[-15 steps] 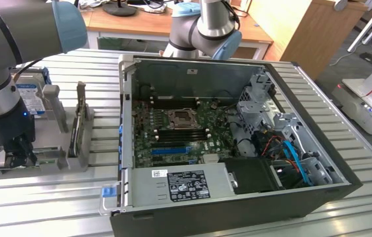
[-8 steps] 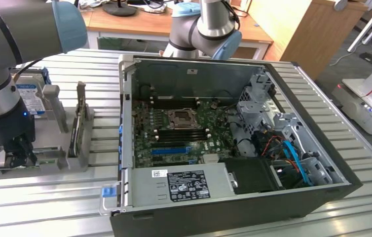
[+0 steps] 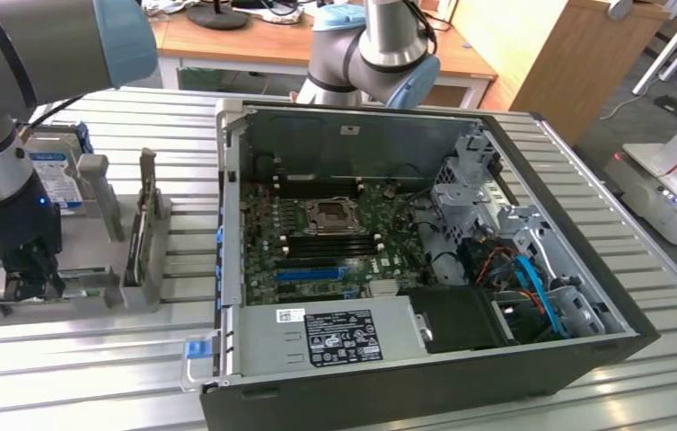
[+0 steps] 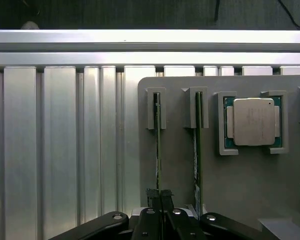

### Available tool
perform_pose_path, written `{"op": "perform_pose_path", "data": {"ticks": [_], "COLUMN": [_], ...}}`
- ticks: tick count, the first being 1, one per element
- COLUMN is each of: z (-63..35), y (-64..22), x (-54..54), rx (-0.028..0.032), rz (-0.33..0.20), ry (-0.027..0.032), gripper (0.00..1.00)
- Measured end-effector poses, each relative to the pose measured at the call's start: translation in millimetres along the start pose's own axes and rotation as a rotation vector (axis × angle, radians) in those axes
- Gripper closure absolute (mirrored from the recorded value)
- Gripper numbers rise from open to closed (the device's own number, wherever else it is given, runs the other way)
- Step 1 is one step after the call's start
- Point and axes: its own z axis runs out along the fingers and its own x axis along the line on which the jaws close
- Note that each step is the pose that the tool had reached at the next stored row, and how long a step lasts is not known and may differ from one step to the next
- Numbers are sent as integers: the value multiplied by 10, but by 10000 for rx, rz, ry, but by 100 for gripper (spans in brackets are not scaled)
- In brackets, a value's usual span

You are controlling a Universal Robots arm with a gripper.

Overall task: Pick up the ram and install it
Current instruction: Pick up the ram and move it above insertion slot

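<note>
The holder [image 3: 153,287] lies on the table [image 3: 75,377], at the exterior view's left of the case [image 3: 435,377]. In it, the ram [image 4: 158,145] and a second stick [image 4: 198,150] stand edgewise in neighbouring slots. The CPU [image 4: 253,121] sits just beside the second stick.

The ram [image 4: 158,150] looks dark green, the CPU chip [image 4: 253,121] silver, the holder [image 4: 177,165] plain grey.

Oblique overview; wrist close above shared holder [image 3: 147,292] [image 4: 240,190]

Two ram sticks [image 4: 158,145] [image 4: 198,145], one CPU chip [image 4: 253,121]
</note>
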Motion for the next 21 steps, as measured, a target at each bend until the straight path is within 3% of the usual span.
{"op": "perform_pose_path", "data": {"ticks": [5, 21], "z": [-122, -644], "y": [2, 9], "x": [-2, -8], "rx": [0, 1], "rz": [1, -2], "ry": [0, 1], "gripper": [88, 88]}}
